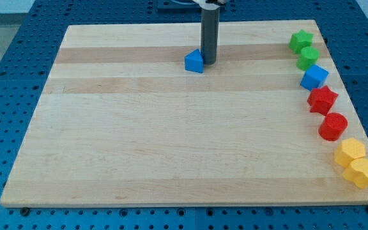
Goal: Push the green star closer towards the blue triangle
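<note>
The green star (301,41) lies at the board's top right corner. The blue triangle (195,61) lies near the top middle of the board. My tip (209,62) stands right beside the blue triangle on its right, touching or nearly touching it. The rod rises straight up out of the view's top. The green star is far to the right of my tip.
A column of blocks runs down the right edge below the green star: a green block (308,58), a blue cube (314,77), a red star (322,99), a red cylinder (333,126), and two yellow blocks (350,153) (361,172). The wooden board (139,140) lies on a blue pegboard.
</note>
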Motion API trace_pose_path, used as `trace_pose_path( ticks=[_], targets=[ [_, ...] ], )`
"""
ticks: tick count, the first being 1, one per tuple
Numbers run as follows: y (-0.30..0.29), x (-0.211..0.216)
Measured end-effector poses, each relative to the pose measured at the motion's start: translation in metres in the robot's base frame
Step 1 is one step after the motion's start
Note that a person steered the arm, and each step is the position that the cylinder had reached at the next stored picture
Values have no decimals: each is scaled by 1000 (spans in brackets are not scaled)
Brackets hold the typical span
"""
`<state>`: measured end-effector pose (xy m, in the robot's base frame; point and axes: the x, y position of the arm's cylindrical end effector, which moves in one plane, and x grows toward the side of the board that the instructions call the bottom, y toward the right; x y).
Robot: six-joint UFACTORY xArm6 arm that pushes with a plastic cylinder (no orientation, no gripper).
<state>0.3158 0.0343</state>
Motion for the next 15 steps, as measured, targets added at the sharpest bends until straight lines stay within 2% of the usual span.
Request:
trace_pose_path(
  ticks=[1,4,6,7,8,10,13,15],
  targets=[
    [21,-21],
    [153,-81],
    [234,-87],
    [247,-73],
    [247,-48],
    [223,-33],
    [203,-60],
    [156,-60]
  ],
)
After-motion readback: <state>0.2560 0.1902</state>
